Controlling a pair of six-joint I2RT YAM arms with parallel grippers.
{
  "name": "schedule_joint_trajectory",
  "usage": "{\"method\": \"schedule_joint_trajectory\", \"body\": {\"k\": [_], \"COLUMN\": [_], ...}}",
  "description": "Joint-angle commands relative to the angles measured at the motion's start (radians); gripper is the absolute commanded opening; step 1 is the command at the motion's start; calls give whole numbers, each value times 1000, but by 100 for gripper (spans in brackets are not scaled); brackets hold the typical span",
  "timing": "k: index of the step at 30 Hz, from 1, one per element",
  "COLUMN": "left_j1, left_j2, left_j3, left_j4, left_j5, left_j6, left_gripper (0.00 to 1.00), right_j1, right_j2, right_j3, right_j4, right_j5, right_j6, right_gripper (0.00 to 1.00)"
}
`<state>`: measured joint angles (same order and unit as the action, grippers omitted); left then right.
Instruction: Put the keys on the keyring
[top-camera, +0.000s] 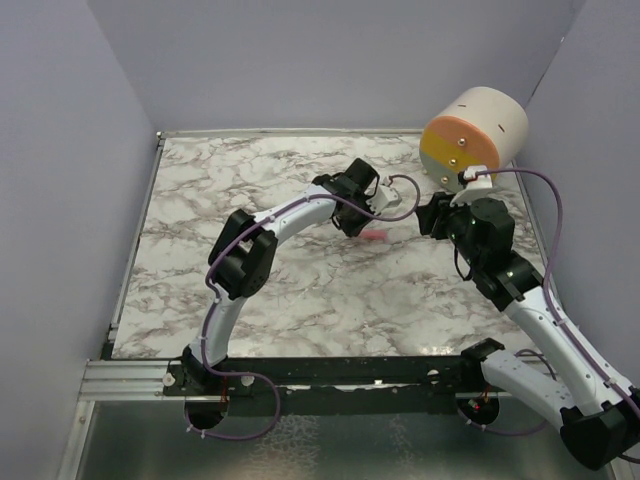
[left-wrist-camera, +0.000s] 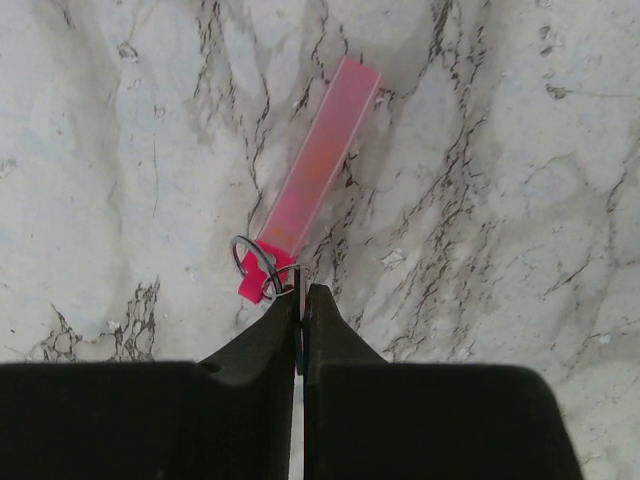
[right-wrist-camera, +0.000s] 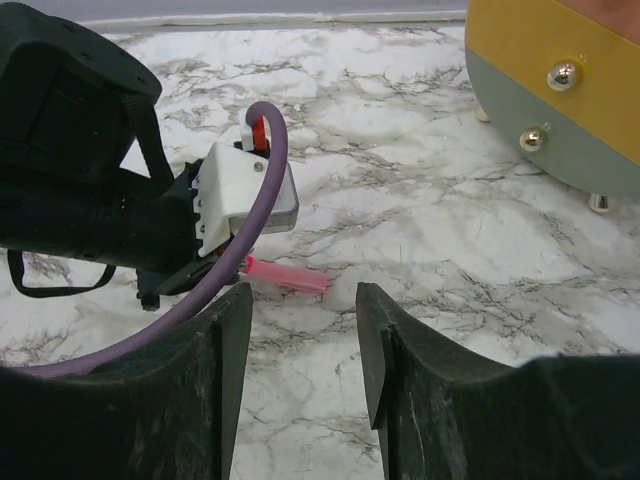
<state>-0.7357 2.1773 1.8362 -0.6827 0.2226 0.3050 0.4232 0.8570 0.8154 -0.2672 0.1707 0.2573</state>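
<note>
The keyring's pink-red strip lies flat on the marble; it also shows in the top view and the right wrist view. Its small metal ring sits at the near end, right at my left gripper's tips. My left gripper is shut on a thin silvery sliver, the key, seen edge-on, whose tip meets the ring. The key's dark head is hidden between the fingers. My right gripper is open and empty, just right of the strip's free end.
A round drum with a cream top, orange band and metal studs stands at the back right, close behind my right arm; it also shows in the right wrist view. Grey walls enclose the marble table.
</note>
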Motion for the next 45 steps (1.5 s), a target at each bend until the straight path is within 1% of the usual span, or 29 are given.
{"method": "schedule_joint_trajectory", "body": {"k": [1, 7, 9, 11, 14, 15, 16, 18, 20, 22, 24, 27, 29, 31, 34, 35, 39, 42, 45], "left_j1": [35, 94, 116, 129, 144, 148, 149, 152, 153, 153, 153, 153, 153, 152, 151, 150, 147, 147, 147], "left_j2": [-36, -89, -112, -138, -185, -200, -215, -252, -311, -377, -436, -534, -623, -719, -843, -881, -1020, -1133, -1237], "left_j3": [-45, -117, -140, -167, -216, -231, -245, -283, -350, -420, -463, -551, -658, -769, -899, -942, -1065, -1151, -1223], "left_j4": [-4, -3, 0, 15, 47, 59, 70, 112, 199, 295, 354, 443, 568, 685, 801, 840, 887, 889, 902], "left_j5": [-74, -159, -178, -211, -258, -270, -282, -306, -358, -426, -483, -456, -422, -394, -360, -343, -365, -425, -495], "left_j6": [-5, -24, -38, -61, -89, -99, -109, -133, -178, -250, -331, -407, -442, -495, -557, -567, -606, -632, -653], "left_gripper": [0, 1, 17, 35, 58, 80, 98, 99, 99, 99, 99, 99, 99, 99, 99, 99, 99, 99, 99], "right_j1": [-6, -6, -6, -6, -6, -6, -6, -6, -6, -6, -6, -6, -6, -6, -6, -6, -6, -6, -6], "right_j2": [6, 16, 19, 23, 25, 26, 26, 27, 27, 27, 28, 31, 27, 20, 0, -10, -63, -117, -196], "right_j3": [-11, -7, -8, -8, -8, -10, -10, -11, -14, -16, -17, -26, -38, -61, -98, -117, -199, -270, -349], "right_j4": [41, 43, 44, 47, 48, 48, 49, 48, 50, 50, 52, 64, 68, 85, 101, 114, 153, 167, 193], "right_j5": [-20, -32, -37, -40, -44, -46, -45, -47, -46, -46, -53, -78, -84, -87, -72, -60, 73, 180, 220], "right_j6": [-2, -1, -1, -1, -1, -1, -2, -4, -8, -9, -11, -11, 2, 18, 62, 83, 237, 360, 423], "right_gripper": [46, 46, 46, 45, 46, 45, 45, 45, 45, 45, 46, 49, 55, 63, 78, 81, 85, 87, 88]}}
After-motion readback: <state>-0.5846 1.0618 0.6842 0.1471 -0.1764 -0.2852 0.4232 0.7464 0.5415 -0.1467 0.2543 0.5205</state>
